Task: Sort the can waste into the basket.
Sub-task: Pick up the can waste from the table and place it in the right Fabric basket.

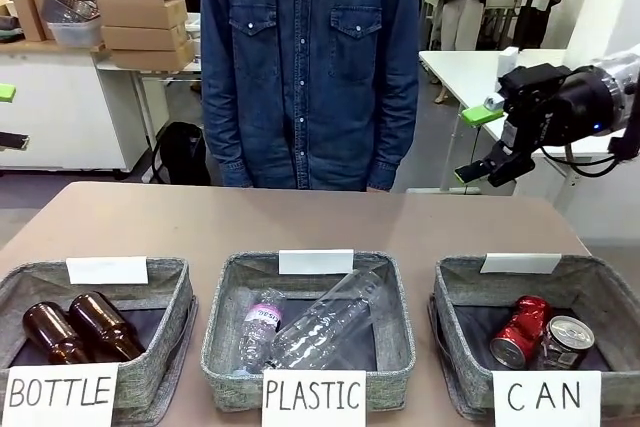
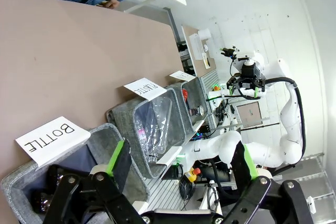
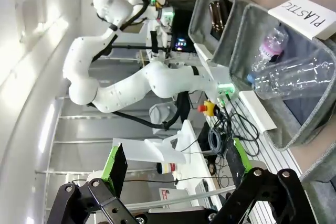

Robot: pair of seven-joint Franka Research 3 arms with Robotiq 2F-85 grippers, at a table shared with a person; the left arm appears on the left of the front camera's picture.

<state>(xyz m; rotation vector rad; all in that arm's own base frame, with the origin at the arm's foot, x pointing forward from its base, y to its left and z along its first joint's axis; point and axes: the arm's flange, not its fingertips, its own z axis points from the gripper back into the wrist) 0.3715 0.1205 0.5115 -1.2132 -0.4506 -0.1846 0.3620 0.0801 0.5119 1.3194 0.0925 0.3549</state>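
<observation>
The grey fabric basket (image 1: 450, 282) signed "CAN" stands at the table's front right. In it lie a red can (image 1: 518, 330) and, beside it, a dark-sided can (image 1: 568, 339) with its silver top facing up. My right gripper (image 1: 477, 144) hangs open high above the table's far right edge, well clear of that basket. In its own wrist view the right gripper (image 3: 176, 163) stands open with nothing between its green pads. My left gripper (image 2: 181, 161) is open and empty too, hovering over the near end of the row of baskets, with the can basket (image 2: 195, 90) farthest off.
A basket signed "PLASTIC" (image 1: 225, 292) holds clear bottles in the middle. Another signed "BOTTLE" (image 1: 175, 287) holds two brown glass bottles at the left. A person in a denim shirt (image 1: 310, 67) stands at the far edge. The brown tabletop (image 1: 300, 222) behind the baskets is bare.
</observation>
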